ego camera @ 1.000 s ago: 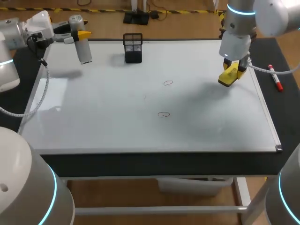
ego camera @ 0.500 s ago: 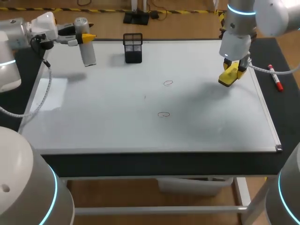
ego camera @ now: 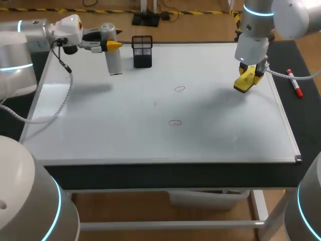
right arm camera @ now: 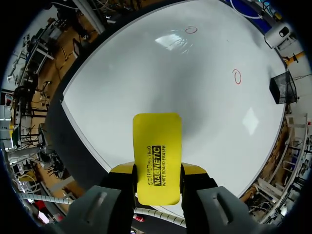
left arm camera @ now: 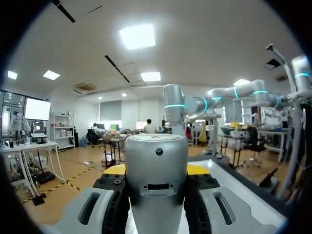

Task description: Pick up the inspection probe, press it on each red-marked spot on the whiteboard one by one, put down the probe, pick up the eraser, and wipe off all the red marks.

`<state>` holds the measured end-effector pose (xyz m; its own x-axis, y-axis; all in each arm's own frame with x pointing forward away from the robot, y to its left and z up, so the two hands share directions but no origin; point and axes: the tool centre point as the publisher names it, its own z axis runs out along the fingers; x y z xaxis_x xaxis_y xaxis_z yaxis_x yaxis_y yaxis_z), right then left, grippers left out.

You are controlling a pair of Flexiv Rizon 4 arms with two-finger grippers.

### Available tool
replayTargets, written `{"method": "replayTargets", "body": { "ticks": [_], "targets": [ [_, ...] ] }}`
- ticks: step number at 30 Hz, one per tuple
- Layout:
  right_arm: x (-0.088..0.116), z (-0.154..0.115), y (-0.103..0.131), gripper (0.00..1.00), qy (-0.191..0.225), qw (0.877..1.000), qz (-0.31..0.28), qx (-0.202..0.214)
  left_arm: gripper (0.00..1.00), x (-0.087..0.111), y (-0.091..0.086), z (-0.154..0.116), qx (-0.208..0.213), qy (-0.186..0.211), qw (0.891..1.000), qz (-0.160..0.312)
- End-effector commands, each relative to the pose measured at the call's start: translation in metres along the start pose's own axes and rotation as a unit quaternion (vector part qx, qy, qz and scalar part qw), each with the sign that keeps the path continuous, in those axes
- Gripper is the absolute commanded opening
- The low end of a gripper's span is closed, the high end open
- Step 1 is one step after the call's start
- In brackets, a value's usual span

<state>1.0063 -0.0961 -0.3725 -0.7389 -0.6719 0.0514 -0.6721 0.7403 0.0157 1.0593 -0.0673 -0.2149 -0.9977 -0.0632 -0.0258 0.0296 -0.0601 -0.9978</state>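
My left gripper (ego camera: 110, 44) sits at the upper left of the head view, its fingers pinching the inspection probe (ego camera: 114, 61), a grey cylinder hanging upright over the far left part of the whiteboard (ego camera: 110, 130); from there I cannot tell whether its lower end touches the surface; in the left wrist view the inspection probe (left arm camera: 156, 180) fills the space between my fingers and covers most of both yellow tips, so only slivers show at either side, and its lower end is cut off; my right gripper (ego camera: 247, 79) is at the upper right of the head view, fingers clamped on the yellow eraser (ego camera: 243, 83) from two sides, near the board's right edge; in the right wrist view the eraser (right arm camera: 157, 156) sticks out ahead of my fingers, over the board; two red marks, small thin rings, lie near the middle of the head view, one (ego camera: 180, 89) above the other (ego camera: 174, 122), both well apart from the eraser; a black mesh basket (ego camera: 142, 51) stands just right of the probe; a red marker (ego camera: 294, 83) lies on the dark table right of the board.
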Motion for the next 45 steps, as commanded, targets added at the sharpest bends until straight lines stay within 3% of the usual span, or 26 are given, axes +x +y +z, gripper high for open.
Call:
{"method": "replayTargets", "body": {
  "ticks": [1, 19, 45],
  "targets": [
    [0.000, -0.001, -0.001, 0.00, 0.001, 1.000, -0.001, 0.001, 0.00, -0.001, 0.002, 0.017, 0.001, 0.019, 1.000, -0.004],
    [0.000, -0.001, -0.001, 0.00, 0.001, 1.000, -0.001, 0.001, 0.00, 0.037, 0.017, 0.104, 0.003, 0.111, 0.993, -0.029],
    [0.000, -0.001, -0.001, 0.00, 0.001, 1.000, -0.001, 0.001, 0.00, 0.054, 0.032, 0.180, 0.011, 0.149, 0.988, -0.030]
  ]
}}
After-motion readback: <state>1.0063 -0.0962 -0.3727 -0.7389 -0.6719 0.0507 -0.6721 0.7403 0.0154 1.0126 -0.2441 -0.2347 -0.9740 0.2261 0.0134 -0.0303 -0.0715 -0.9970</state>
